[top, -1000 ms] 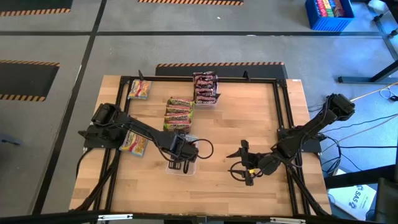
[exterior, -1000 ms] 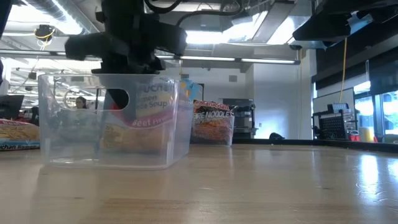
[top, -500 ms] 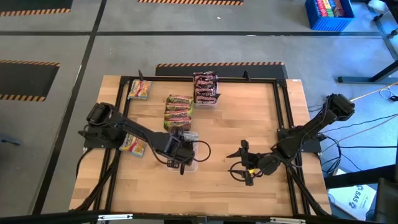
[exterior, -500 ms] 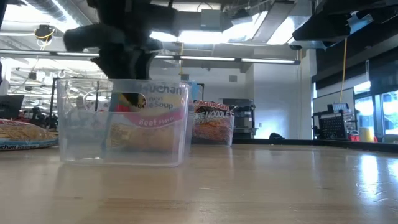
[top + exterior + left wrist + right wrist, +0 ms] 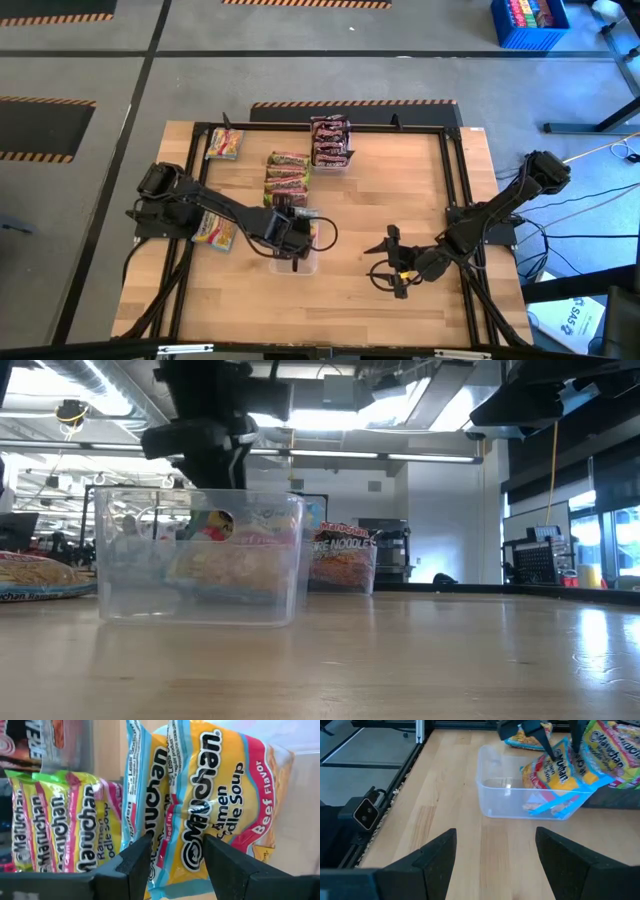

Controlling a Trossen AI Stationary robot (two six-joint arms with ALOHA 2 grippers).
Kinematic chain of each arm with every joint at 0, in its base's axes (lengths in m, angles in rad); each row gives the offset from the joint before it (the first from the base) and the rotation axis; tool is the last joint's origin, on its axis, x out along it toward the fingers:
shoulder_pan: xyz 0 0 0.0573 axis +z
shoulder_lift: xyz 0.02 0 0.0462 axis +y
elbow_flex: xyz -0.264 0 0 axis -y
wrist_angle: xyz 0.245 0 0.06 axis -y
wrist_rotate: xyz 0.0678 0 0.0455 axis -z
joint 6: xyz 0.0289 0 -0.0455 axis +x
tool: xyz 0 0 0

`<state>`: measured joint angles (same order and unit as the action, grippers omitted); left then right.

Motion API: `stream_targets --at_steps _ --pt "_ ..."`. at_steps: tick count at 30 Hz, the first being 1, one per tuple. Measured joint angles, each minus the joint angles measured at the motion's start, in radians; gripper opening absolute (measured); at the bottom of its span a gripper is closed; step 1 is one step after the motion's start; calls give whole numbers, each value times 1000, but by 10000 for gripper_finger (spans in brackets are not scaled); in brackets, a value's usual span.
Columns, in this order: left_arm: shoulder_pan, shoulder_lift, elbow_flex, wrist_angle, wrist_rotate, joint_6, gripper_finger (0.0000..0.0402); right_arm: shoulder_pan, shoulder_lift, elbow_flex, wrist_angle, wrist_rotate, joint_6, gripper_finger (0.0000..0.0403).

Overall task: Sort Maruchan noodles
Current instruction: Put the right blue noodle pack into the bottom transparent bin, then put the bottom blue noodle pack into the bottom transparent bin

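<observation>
You see the wooden table (image 5: 400,200) filling the middle of the high view, and on it the Maruchan noodles lie in several groups. The green-and-orange packets (image 5: 287,181) stand in a row at the centre of the upper half, and just to their upper right the dark brown-red packets (image 5: 330,141) sit in a clear container (image 5: 348,160) near the top edge of the table. One yellow-pink packet (image 5: 224,144) lies at the upper left corner of the table, and another (image 5: 213,230) lies at the left side, partly under the left arm. The clear tray (image 5: 520,795) stands a little left of the centre, low on the table, and it holds two yellow-pink beef packets (image 5: 560,770), which lean tilted over its right-hand end in the right wrist view. The left gripper (image 5: 290,240) is directly above this tray; in the left wrist view its fingers (image 5: 137,865) are parted, with the edge of a yellow-pink packet between them, but you cannot tell if they press on it. The right gripper (image 5: 392,262) waits at the lower right of the centre, its fingers wide apart and holding nothing.
</observation>
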<state>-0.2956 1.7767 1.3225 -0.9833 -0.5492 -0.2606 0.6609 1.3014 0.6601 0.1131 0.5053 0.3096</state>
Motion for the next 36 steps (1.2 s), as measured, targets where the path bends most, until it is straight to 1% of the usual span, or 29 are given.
stream_targets --at_steps 7,9,12,18,22,26,30,33,36 --pt "-32 -27 7 4 18 -2 172 0 0 0 -2 -1 0 254" --pt "-50 -37 24 -3 21 -8 172 0 0 0 -1 -1 0 254" --pt "-84 -64 60 -44 29 -55 172 0 0 0 -1 -1 0 254" --pt "-163 -140 80 -152 119 -271 172 0 0 0 -2 -8 27 254" --pt "-231 -186 71 -277 91 -456 172 1 19 0 5 -10 44 254" --pt "-286 -248 -2 -349 72 -656 172 0 77 0 32 -19 51 254" --pt "-322 -322 -125 -365 80 -866 172 0 141 0 79 -17 53 254" --pt "-321 -384 -242 -370 138 -1039 172 0 188 0 137 -3 51 254" --pt "-305 -422 -355 -369 206 -1160 172 0 234 0 193 10 43 254"
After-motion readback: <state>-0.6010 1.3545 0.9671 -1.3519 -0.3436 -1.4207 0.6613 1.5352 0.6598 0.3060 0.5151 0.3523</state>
